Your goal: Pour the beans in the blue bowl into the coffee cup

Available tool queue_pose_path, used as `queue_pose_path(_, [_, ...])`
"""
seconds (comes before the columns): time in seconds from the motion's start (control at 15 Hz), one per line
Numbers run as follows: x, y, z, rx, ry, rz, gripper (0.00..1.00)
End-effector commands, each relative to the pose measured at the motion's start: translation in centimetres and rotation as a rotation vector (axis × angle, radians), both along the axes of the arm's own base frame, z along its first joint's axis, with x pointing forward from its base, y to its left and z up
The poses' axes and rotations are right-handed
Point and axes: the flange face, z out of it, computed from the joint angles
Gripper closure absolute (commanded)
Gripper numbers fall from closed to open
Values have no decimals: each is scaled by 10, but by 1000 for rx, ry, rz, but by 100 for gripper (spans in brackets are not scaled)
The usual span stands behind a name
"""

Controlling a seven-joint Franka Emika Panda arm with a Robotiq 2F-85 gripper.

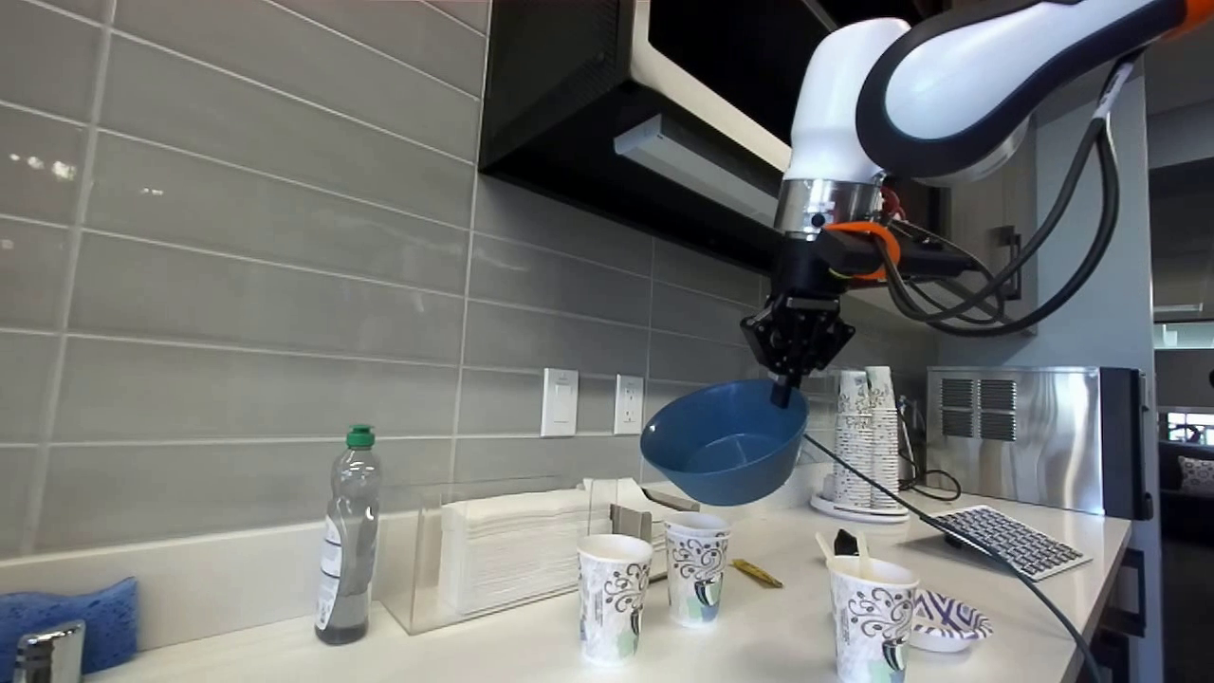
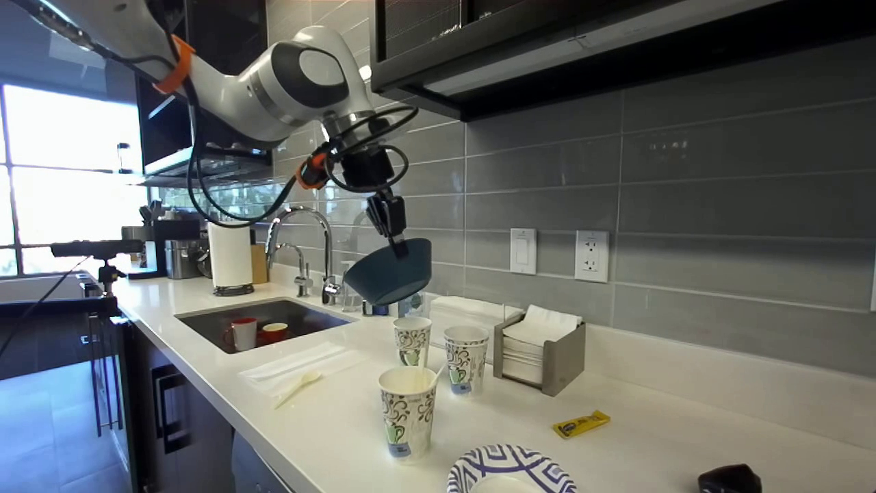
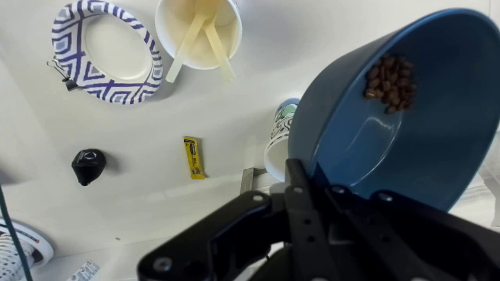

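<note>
Above the counter (image 2: 493,424), the bowl (image 1: 726,444) hung tilted below the fingers (image 1: 782,391), which were clamped on its rim. I judged this to be the positioning before the pour. The next move would need the lip over one of the three single cups (image 1: 699,574), lower than the fingers, then more tilt; which cup was meant, I could not tell. One cup (image 2: 408,423) held two sticks (image 3: 186,47). The beans (image 3: 391,82) were gathered inside the bowl, away from the fingers.
</note>
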Motion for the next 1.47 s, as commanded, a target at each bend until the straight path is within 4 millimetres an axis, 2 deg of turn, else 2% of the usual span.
queue_pose_path(0.0, [6,0,0,-2,4,5,95])
queue_pose_path(0.4, [13,1,-1,-4,7,12,95])
queue_pose_path(0.47, [16,2,-1,-30,13,13,99])
queue_pose_path(0.67, [30,7,1,-105,19,47,99])
queue_pose_path(1.4, [94,57,-2,-264,52,231,99])
